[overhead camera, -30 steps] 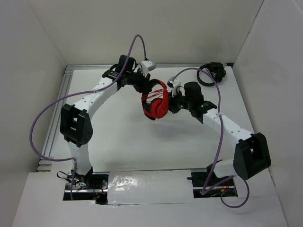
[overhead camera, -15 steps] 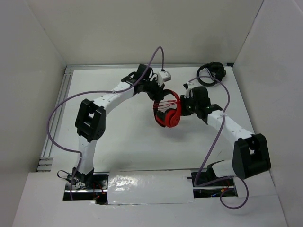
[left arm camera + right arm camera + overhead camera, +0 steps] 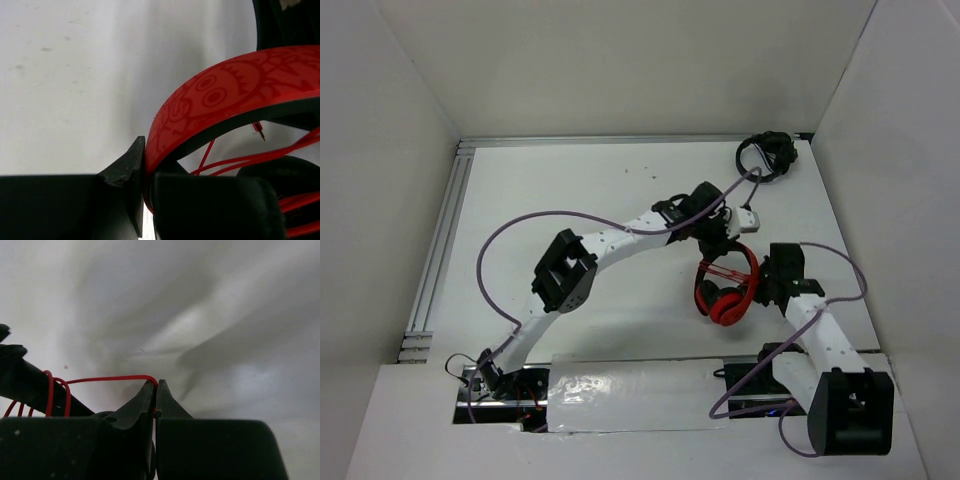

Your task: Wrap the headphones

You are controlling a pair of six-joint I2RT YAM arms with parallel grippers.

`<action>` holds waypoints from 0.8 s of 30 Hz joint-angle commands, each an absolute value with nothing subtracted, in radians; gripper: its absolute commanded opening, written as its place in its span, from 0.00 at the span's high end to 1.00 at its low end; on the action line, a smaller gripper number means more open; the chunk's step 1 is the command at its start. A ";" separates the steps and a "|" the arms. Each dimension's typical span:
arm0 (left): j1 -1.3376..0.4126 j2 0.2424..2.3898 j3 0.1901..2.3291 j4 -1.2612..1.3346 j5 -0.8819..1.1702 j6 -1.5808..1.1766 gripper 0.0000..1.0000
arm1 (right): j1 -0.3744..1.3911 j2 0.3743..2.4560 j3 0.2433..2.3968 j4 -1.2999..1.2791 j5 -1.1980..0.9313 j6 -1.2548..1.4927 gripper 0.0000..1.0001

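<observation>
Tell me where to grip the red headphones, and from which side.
Probably the headband, coming in over its edge with one finger on each face, as the left gripper does. The band is thin and flat; the earcups are round and bulky, and the cable crosses the inside of the arc.

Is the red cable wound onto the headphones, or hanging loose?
Mostly wound: several loops of cable cross the headband; its last stretch is pinched in the right gripper.
</observation>
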State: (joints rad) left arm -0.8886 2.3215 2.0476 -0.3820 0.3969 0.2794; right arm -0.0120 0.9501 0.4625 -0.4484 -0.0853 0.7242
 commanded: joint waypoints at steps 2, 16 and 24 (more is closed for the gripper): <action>-0.951 2.408 2.135 -0.404 0.299 0.354 1.00 | -0.066 0.845 0.387 -0.569 -0.037 0.880 1.00; -1.035 2.550 2.189 -0.256 0.078 0.449 1.00 | -0.113 0.733 0.388 -0.756 0.081 1.051 0.38; -1.035 2.585 2.163 -0.222 0.031 0.489 1.00 | -0.114 0.647 0.437 -0.851 0.091 1.045 0.12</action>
State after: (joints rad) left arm -1.0283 2.4783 2.1925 -0.2657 0.2646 0.3954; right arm -0.1246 0.7063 0.3660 -0.7868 0.1287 1.0378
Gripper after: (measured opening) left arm 0.157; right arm 0.874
